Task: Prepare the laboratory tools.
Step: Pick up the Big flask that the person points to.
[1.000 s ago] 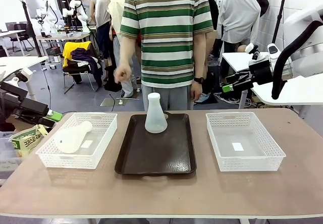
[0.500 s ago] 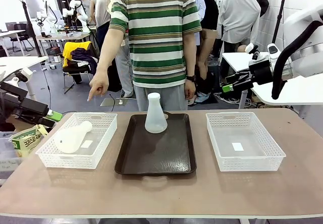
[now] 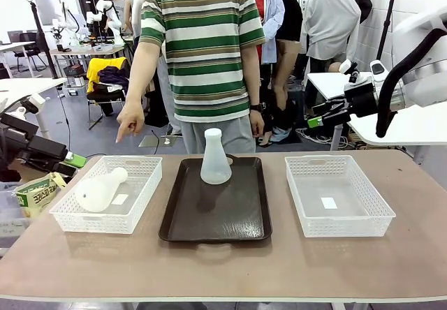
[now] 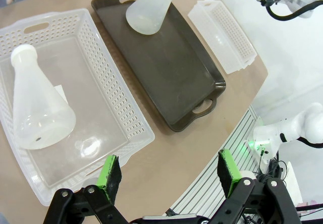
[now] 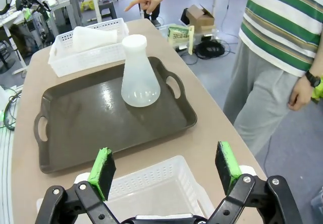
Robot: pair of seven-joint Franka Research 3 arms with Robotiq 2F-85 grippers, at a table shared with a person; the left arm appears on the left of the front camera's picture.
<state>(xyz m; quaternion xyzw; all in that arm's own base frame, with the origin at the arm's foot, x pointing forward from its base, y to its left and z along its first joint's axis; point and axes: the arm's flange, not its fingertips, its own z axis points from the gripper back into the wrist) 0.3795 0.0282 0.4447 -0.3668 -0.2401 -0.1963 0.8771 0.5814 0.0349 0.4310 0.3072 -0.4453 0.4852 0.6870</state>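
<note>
Lying in the basket (image 4: pixel 117 95) just ahead of the spread left jaws, one flask (image 4: pixel 38 110) looks light, stiff and slippery, best pinched at its neck, while the other flask (image 5: pixel 140 77) stands on the tray (image 5: pixel 101 128) beyond the spread right jaws.

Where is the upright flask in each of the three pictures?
Front view: upright flask in the centre, at the dark brown tray's far end.
Left wrist view: top middle, on the tray.
Right wrist view: upper centre-left, on the tray.
Shared landmark: the tray.
</note>
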